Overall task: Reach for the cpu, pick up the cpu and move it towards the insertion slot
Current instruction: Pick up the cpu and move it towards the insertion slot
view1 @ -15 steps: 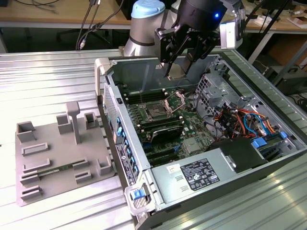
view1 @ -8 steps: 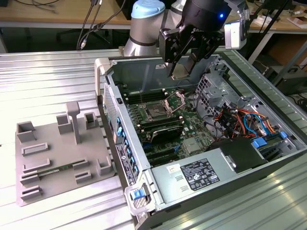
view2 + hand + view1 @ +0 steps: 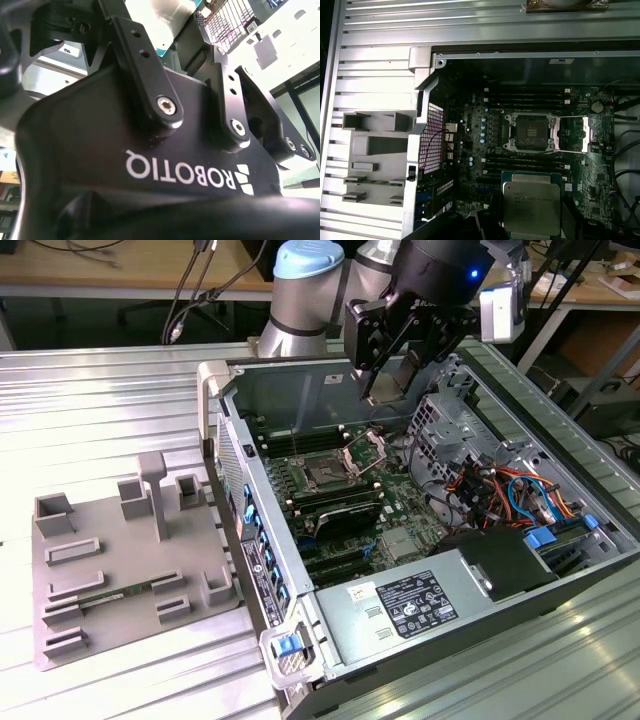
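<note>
Claw (image 3: 391, 380): pinching the cpu (image 3: 530, 206) by its edges, aloft over the open case (image 3: 222, 430). Slot (image 3: 529, 132): bare, bracket (image 3: 572, 135) flipped open, cpu well apart from it. Status, judged: pick-up done; carry to slot incomplete.

The exterior view is looking down at a slant on the open computer case (image 3: 300, 395), with the grey tray (image 3: 100, 540) on the exterior view's left. The first wrist view is facing straight down into that case, the chip (image 3: 530, 200) close below the lens. Both are showing tray and socket (image 3: 529, 131). The second wrist view is sitting right against the gripper (image 3: 185, 50), looking along its black body.
</note>
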Controlling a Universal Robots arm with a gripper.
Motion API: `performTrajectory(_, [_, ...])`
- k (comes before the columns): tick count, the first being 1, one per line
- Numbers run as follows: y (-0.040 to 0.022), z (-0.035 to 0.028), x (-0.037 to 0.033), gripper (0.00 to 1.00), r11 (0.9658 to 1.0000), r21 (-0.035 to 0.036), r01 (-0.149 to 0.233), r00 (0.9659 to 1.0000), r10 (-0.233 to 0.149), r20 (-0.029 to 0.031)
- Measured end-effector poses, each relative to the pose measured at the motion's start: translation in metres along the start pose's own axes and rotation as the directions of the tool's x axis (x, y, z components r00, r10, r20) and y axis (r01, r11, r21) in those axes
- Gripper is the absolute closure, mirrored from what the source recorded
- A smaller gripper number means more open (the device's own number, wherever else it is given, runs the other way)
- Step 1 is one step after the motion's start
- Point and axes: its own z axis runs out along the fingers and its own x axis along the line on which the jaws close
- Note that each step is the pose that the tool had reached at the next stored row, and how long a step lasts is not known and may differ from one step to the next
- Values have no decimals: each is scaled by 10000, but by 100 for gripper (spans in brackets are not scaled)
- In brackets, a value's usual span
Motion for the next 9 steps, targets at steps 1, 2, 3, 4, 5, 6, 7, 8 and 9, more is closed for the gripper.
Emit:
performTrajectory(1, [-1, 0, -10, 45, 10000, 0, 0, 10000, 0, -1])
performTrajectory(2, [-1, 0, -19, 45, 10000, 0, 0, 10000, 0, 0])
performTrajectory(3, [-1, -1, -29, 45, 10000, 1, 0, 10000, 0, -1])
performTrajectory(4, [-2, -1, -38, 45, 10000, 0, 0, 10000, 0, -1])
performTrajectory(5, [-2, -1, -50, 45, 10000, 0, 0, 10000, 0, 0])
performTrajectory(6, [-3, -1, -59, 45, 10000, 0, 1, 10000, -1, -1])
performTrajectory(7, [-4, -1, -76, 45, 10000, 0, 1, 10000, -1, -1])
performTrajectory(8, [-5, -1, -94, 45, 10000, 0, 0, 10000, 0, 0])
performTrajectory(9, [-5, -1, -105, 45, 10000, 0, 1, 10000, -1, 0])
